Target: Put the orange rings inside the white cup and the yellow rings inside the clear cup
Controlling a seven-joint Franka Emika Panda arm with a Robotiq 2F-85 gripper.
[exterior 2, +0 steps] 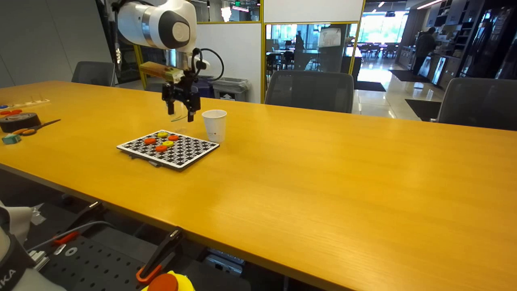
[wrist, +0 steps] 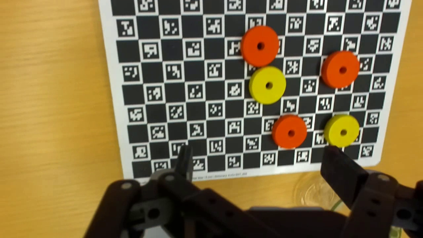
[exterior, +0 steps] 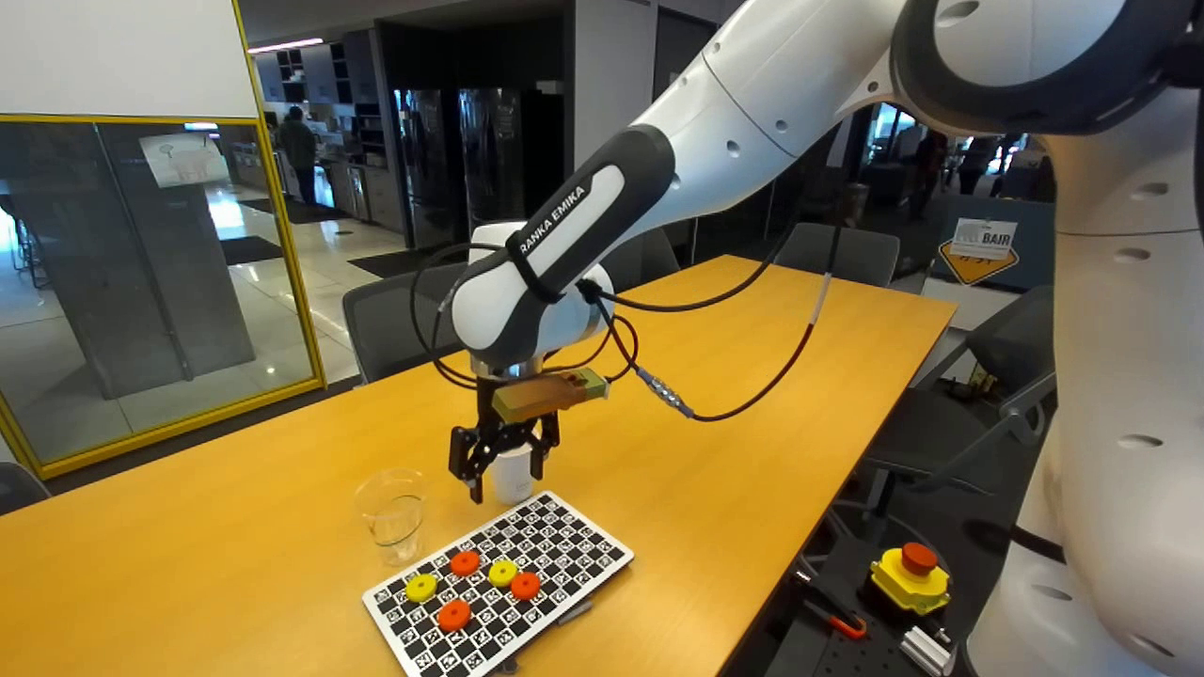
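Gripper (wrist: 257, 158): you have it hanging above the table (exterior 2: 323, 194), pointing down, near the board (exterior: 578, 538).
Fingers (wrist: 343, 178): spread well apart, gripping nothing.
Orange rings (wrist: 260, 46): you count three lying flat on the board. In the wrist view one is uppermost, a second ring (wrist: 340, 69) is to its right, a third ring (wrist: 289, 131) is lower, toward the fingers.
Yellow rings (wrist: 267, 85): two, also flat on the board. One is directly below the uppermost orange one; touching or barely apart, you cannot tell. The other yellow ring (wrist: 342, 130) is near the third orange one, apart from it.
White cup (exterior 2: 215, 126): upright on the table, just beside the board, near a corner. You cannot see to its bottom.
Clear cup (exterior: 391, 517): upright on the table along the same board edge, apart from the white cup. In your wrist view a finger partly hides it.
Table end: in an exterior view you see tape (exterior 2: 19, 122), scissors (exterior 2: 37, 127) and a green block (exterior 2: 11, 139) near one another.
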